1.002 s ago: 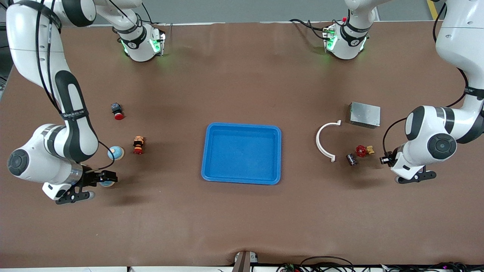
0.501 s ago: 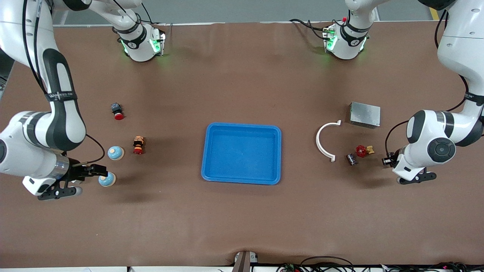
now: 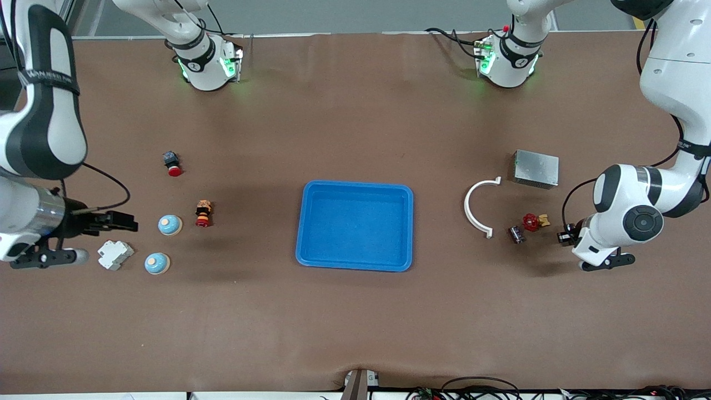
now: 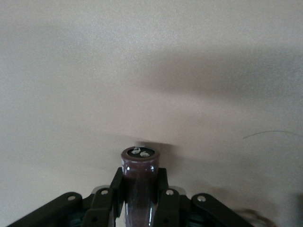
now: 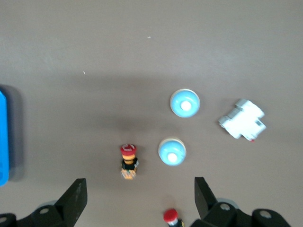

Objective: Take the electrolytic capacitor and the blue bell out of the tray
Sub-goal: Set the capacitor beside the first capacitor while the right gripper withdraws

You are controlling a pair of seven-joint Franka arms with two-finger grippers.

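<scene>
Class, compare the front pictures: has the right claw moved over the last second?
Yes. The right claw has drawn away from the blue tray toward the right arm's end of the table, uncovering the nearer bell and a white block.

The scene is evenly and softly lit from overhead. Diffuse shadows are cast on the brown table [image 3: 355, 311] beside the blue tray [image 3: 355, 266] and under both arms. The front view is rendered sharply. In the left wrist view, the table is washed out pale and the capacitor [image 4: 139, 184] is seen slightly blurred.
</scene>
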